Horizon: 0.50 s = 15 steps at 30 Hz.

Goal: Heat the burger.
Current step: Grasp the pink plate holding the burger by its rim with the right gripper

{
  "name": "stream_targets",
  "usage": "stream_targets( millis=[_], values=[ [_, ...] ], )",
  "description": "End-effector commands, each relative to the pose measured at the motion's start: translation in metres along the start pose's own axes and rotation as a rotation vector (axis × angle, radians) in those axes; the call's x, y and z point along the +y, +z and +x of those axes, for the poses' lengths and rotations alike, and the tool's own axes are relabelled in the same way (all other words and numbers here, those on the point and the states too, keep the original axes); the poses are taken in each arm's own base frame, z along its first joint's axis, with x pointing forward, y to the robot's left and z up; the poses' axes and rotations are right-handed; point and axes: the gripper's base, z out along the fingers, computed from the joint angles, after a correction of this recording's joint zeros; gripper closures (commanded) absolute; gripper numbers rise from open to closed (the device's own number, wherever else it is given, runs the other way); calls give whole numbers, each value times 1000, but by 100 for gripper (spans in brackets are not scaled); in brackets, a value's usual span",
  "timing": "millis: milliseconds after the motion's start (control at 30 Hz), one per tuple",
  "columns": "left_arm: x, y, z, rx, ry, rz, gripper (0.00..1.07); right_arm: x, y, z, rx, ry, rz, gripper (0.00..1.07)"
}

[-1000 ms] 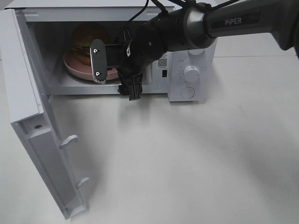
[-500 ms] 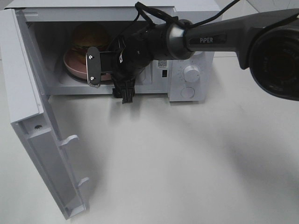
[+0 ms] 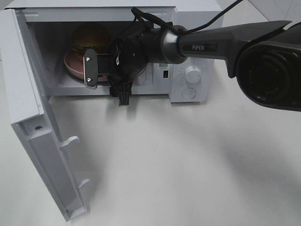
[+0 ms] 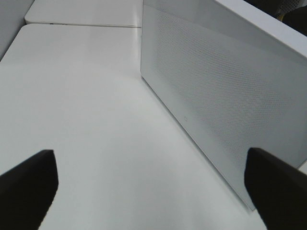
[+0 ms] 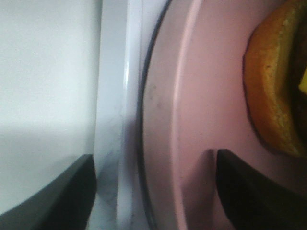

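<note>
Black right gripper (image 3: 92,70) stands at the microwave (image 3: 188,80) mouth, jaws apart astride the pink plate (image 5: 206,110) rim, nothing clamped. Burger (image 3: 90,37) sits on that plate inside. Placing step looks finished; next: withdraw clear, then swing the door (image 3: 44,155) shut.

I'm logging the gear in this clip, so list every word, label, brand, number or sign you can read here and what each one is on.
"PiPER": white lettering on the right arm reaching into the microwave.
Sticker on the microwave's control panel: too small and partly hidden to read.
Markings around the upper dial: too small to read.
Both wrist views: no text.
</note>
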Motion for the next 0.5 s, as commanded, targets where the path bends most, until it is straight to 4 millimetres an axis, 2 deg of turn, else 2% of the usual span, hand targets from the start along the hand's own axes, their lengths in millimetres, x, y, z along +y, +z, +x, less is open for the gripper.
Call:
stream_targets(
  millis=[33,67,100,133,167,200,233,267,300,500],
  values=[
    [-1,0,1,-1,-9,4,9,-6,-3,-1,-11,3,31,53],
    [-1,0,1,-1,-9,4,9,-6,-3,-2,-10,2,30,67],
    [-1,0,1,-1,-9,4,9,-6,-3,-2,-10,2,30,67],
    [-1,0,1,-1,-9,4,9,-4,-3,-4,-11,0,24,78],
    [-1,0,1,-1,-9,4,9,-4,-3,-4,-11,0,24,78],
    [-1,0,1,-1,-9,4,9,-3,-4,-7,-7,-2,9,92],
    [-1,0,1,-1,-9,4,9,-2,-5,-7,-5,-2,6,98],
    [-1,0,1,-1,-9,4,9,-2,-5,-7,-5,-2,6,98],
    [-1,0,1,-1,-9,4,9,-1,-6,-12,-11,-7,2,107],
    [-1,0,1,-1,-9,4,9,1,-12,-18,0,-24,-29,107]
  ],
)
